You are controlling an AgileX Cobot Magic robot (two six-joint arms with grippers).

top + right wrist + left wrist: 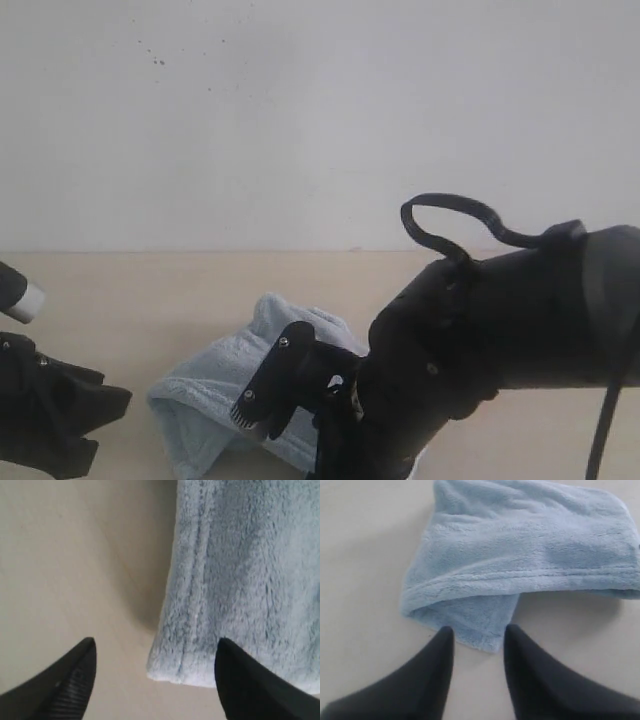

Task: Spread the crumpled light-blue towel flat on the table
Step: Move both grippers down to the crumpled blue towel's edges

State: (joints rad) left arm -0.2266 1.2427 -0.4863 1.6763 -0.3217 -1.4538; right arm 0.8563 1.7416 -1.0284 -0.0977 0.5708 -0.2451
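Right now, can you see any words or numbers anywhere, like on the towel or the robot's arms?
There are no words or numbers to read in any view.
towel: plain blue fluff, no tag showing.
table: no print on it.
black arm: no label visible.
wall: only a few tiny dark specks, not letters.

The table is a smooth, pale beige top, flat and even in colour. Directly on it lies the towel, light blue and fluffy, folded over on itself in a loose bundle, with a stitched hem running along one edge and a lower layer poking out from beneath the upper fold
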